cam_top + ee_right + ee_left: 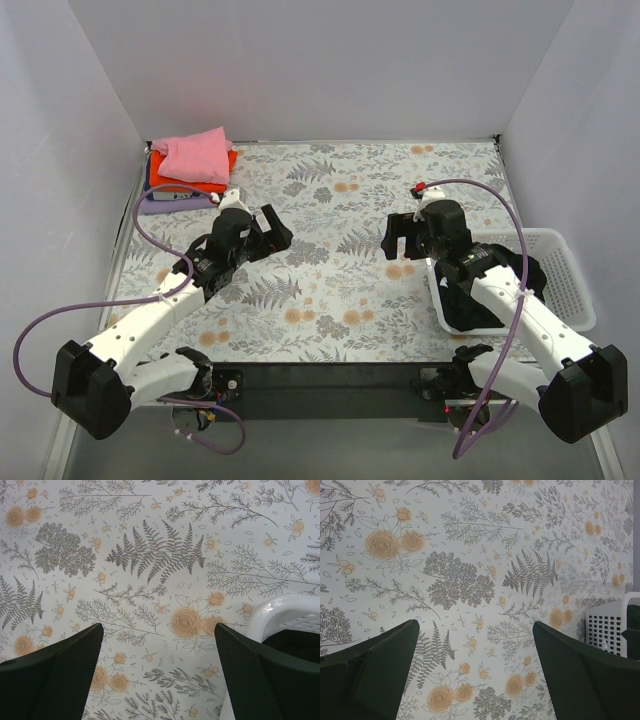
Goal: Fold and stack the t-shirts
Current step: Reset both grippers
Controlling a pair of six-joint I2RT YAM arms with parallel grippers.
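The t-shirts [190,165] lay stacked at the far left corner of the floral surface [340,290], pink uppermost. The left end effector [275,230] and right end effector [398,238] were both spread wide, holding nothing. A white mesh basket [565,270] sat at the right edge.

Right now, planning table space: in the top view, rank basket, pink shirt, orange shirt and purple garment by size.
1. basket, partly hidden by the right arm
2. pink shirt
3. orange shirt and purple garment: only edges show, so unranked.
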